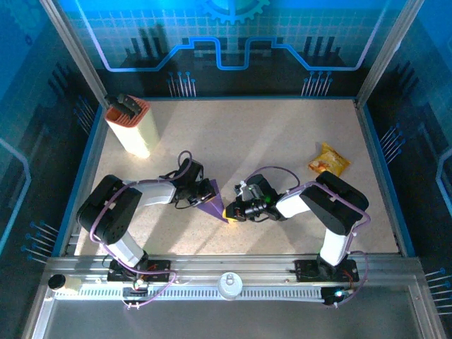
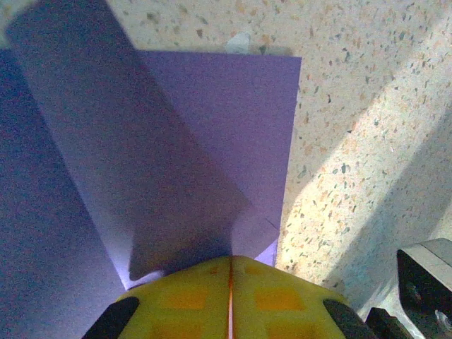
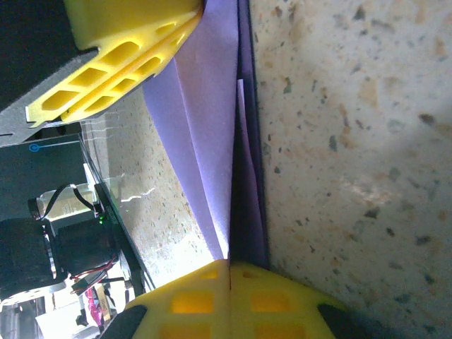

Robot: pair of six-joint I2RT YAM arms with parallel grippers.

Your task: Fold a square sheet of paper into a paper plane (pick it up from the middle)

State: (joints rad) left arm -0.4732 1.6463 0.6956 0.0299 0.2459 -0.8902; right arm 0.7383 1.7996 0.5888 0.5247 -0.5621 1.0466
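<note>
The purple paper lies folded into a narrow pointed shape on the table between my two arms, one flap standing up. My left gripper is shut on its upper end; in the left wrist view the yellow fingertips are closed together with the paper spreading out ahead of them. My right gripper is shut on the pointed lower end; in the right wrist view the paper runs straight from the closed tips to the left gripper's yellow fingers.
A tall cream-and-orange box stands at the back left with a dark object on top. A yellow-orange snack packet lies at the right. Blue walls ring the speckled table.
</note>
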